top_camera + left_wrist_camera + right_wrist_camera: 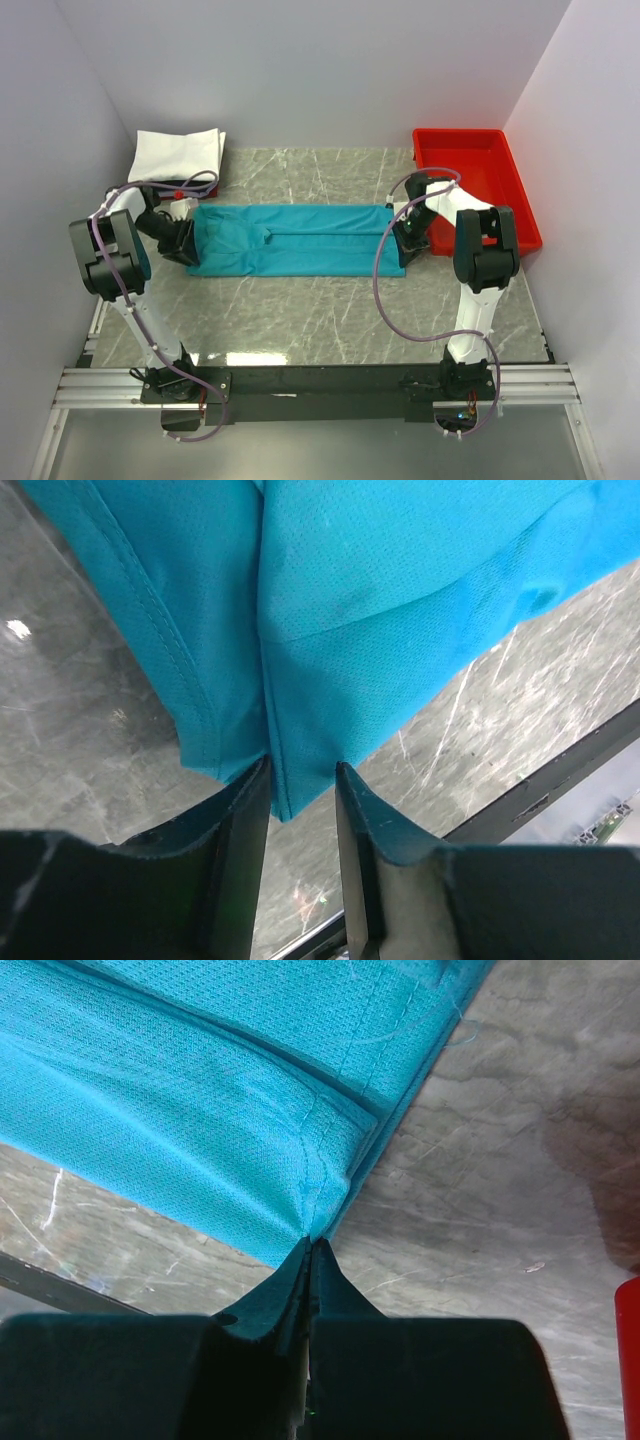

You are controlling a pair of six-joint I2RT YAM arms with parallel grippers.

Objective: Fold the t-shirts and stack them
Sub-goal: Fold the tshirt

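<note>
Your left arm (pixel 112 255) bends up high at the elbow and then reaches down and in toward the middle of the table (pixel 320 310). Your left gripper (pixel 185 245) is low at the left end of the teal shirt (pixel 300 240). Its two fingers (pixel 245 820) are a little apart. A folded edge of the teal shirt hangs down between them, and they are not squeezing it.

The teal shirt lies on the table as a long strip running from left to right between your two grippers. A white shirt (pixel 178 155) sits folded in the far left corner, apart from the teal one.

Your right arm (pixel 480 250) also bends up and reaches down and in. Your right gripper (pixel 410 240) is at the right end of the teal shirt. Its fingers are pressed tight together, and they pinch a corner of the shirt right at their tips.

The table top is grey stone with pale lines. A red tray (pixel 465 133) sits in the far right corner, near your right arm. Plain pale walls (pixel 320 70) stand on three sides.
</note>
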